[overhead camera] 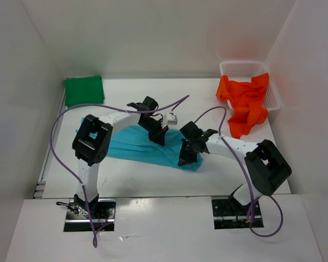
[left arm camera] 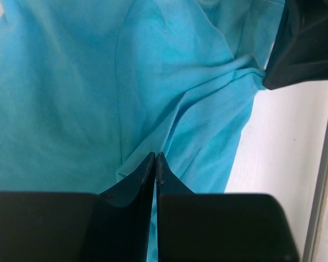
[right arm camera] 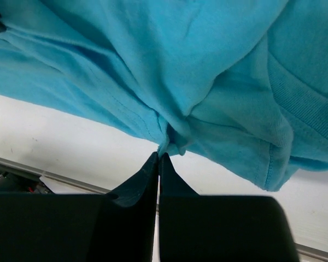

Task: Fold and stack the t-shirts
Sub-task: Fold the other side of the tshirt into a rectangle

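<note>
1. The green shirt lies folded flat on the worktop. It is far behind the left tool, off to that tool's left, in the back corner.
2. The blue shirt lies wrinkled on the worktop under both tools. Most of it spreads out to the left of the left tool.
3. The left tool points down at the blue shirt. Its fingers are pressed together and pinch a ridge of blue cloth. Creases run right up to the tips.
4. The right tool is just beside the left tool, at the right end of the blue shirt. Its fingers are pressed together too, and they pinch a bunched bit of the shirt's edge.
5. The orange shirt is well behind the right tool, off to its right. It hangs crumpled out of the white basket and down onto the worktop.
</note>
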Available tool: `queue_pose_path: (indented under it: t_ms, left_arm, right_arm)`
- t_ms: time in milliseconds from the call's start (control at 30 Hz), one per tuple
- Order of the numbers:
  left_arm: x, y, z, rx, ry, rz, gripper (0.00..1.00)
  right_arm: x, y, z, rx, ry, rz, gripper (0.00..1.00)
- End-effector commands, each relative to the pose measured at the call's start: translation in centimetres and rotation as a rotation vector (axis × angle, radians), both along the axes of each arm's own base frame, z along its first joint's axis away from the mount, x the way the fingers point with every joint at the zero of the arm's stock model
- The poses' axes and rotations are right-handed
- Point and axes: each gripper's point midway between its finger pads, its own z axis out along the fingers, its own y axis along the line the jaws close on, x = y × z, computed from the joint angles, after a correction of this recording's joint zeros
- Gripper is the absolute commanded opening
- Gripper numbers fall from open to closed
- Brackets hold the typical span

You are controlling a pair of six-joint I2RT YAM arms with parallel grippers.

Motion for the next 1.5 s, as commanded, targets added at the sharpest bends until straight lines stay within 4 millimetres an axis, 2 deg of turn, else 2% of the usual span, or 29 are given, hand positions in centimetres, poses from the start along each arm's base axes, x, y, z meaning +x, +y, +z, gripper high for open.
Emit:
queue_pose_path:
  t_ms: [0, 67, 267, 300, 400, 533, 633, 667, 700, 733, 767, 800, 833, 900, 1000, 1200, 1333, 1467]
  left_arm:
    - [-0.3, 0.4, 2.8, -0.072, 0.012, 0.009, 0.08]
    - [-0.5, 0.9, 3.2, -0.069, 0.018, 0.019, 0.08]
    - [-1.3, 1.8, 4.5, -0.084, 0.023, 0.018, 0.08]
    - [-1.9, 2.0, 4.2, -0.081, 0.047, 0.016, 0.08]
    - [-2.1, 2.1, 4.8, -0.088, 0.03, 0.009, 0.08]
    - [-2.2, 2.6, 4.2, -0.08, 0.047, 0.021, 0.08]
    - [-2.6, 2.7, 4.0, -0.083, 0.061, 0.019, 0.08]
    - [-2.1, 2.5, 4.1, -0.093, 0.039, 0.018, 0.08]
    - [-2.0, 2.4, 4.1, -0.097, 0.031, 0.017, 0.08]
    - [-2.0, 2.4, 3.7, -0.092, 0.042, 0.018, 0.11]
    - [-2.0, 2.6, 3.3, -0.074, 0.055, 0.022, 0.21]
    - [-2.3, 2.0, 2.6, -0.065, 0.065, -0.006, 0.37]
    - [-1.8, 1.6, 3.0, -0.058, 0.047, -0.012, 0.51]
    - [-1.7, 0.9, 2.7, -0.057, 0.047, -0.026, 0.54]
    - [-0.8, -0.2, 3.4, -0.094, 0.005, -0.043, 0.61]
    - [-0.7, -0.7, 1.8, -0.076, -0.032, -0.102, 0.68]
    - [-0.5, -0.6, 0.0, -0.063, -0.037, -0.119, 0.79]
    - [-0.3, -1.2, -0.1, -0.103, -0.048, -0.116, 0.85]
  right_arm:
    - [1.6, 0.5, 2.4, 0.009, -0.095, 0.006, 0.0]
    - [1.5, 0.4, 3.5, 0.027, -0.118, 0.005, 0.0]
    - [-2.1, 2.7, 5.8, 0.074, -0.114, 0.092, 0.0]
    - [-3.1, 3.0, 6.0, 0.078, -0.105, 0.105, 0.0]
    - [-4.2, 3.9, 6.7, 0.105, -0.088, 0.123, 0.0]
    - [-4.5, 4.3, 7.2, 0.108, -0.085, 0.128, 0.0]
    - [-4.2, 3.7, 7.4, 0.08, -0.111, 0.131, 0.0]
    - [-3.9, 3.9, 7.8, 0.086, -0.126, 0.144, 0.0]
    - [-3.7, 3.7, 7.1, 0.067, -0.114, 0.144, 0.0]
    - [-3.7, 3.6, 6.8, 0.057, -0.111, 0.154, 0.0]
    - [-3.7, 3.6, 6.5, 0.05, -0.103, 0.154, 0.0]
    - [-4.1, 3.5, 5.6, 0.035, -0.073, 0.159, 0.0]
    - [-3.8, 3.9, 5.7, 0.05, -0.088, 0.159, 0.0]
    - [-4.4, 3.5, 4.6, 0.035, -0.062, 0.173, 0.0]
    - [-4.0, 3.9, 4.2, 0.038, -0.065, 0.173, 0.0]
    - [-3.8, 4.1, 3.8, 0.045, -0.067, 0.164, 0.0]
    - [-3.7, 4.3, 3.9, 0.053, -0.07, 0.156, 0.0]
    - [-3.7, 4.3, 3.9, 0.055, -0.066, 0.148, 0.0]
